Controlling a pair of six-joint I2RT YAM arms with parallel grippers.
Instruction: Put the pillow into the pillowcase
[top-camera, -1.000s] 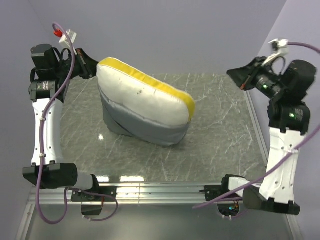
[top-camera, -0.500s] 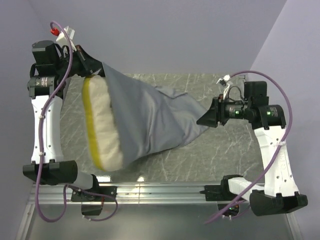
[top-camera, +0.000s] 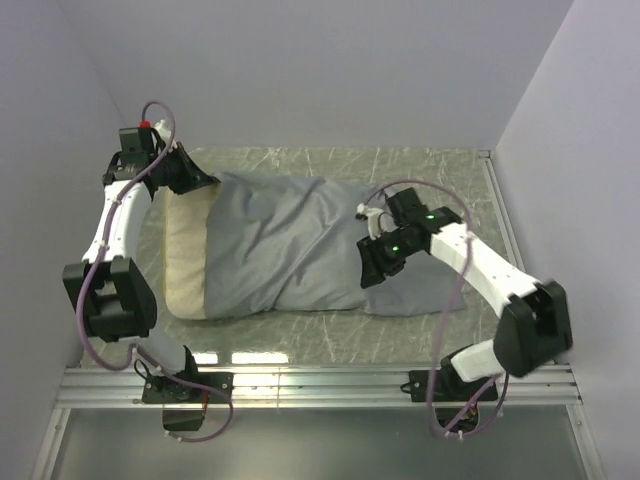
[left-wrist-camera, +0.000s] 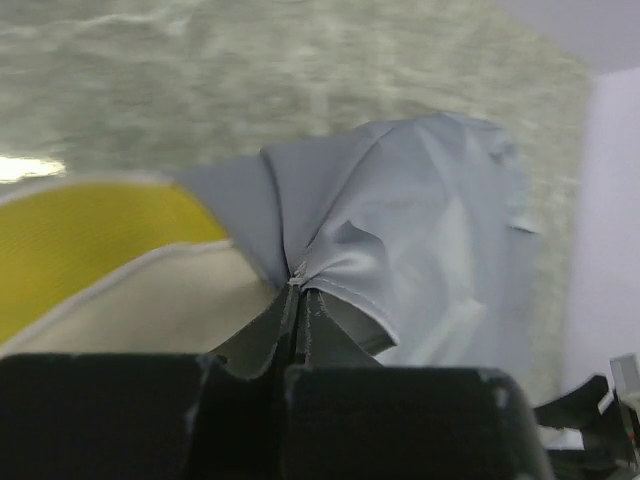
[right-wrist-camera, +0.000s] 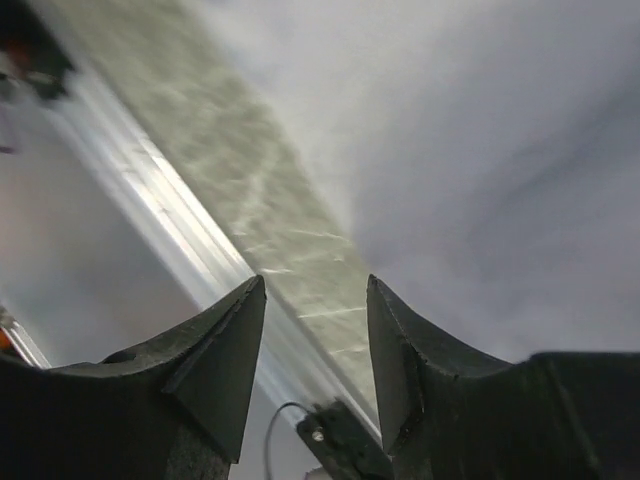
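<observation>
The blue-grey pillowcase lies flat across the table and covers most of the pillow. The cream pillow sticks out of the case's open left end; its yellow-green band shows in the left wrist view. My left gripper is shut on the pillowcase's hem at the far left corner. My right gripper is open and empty, low over the case's right part; its fingers frame the table's front rail.
The grey marble table top is bounded by purple walls on three sides. A metal rail runs along the front edge. The empty tail of the case lies flat at the right.
The pillow and case have gone from hanging tilted to lying flat, the case pulled further over the pillow. My left gripper lowered with the hem. My right arm swung in over the case.
</observation>
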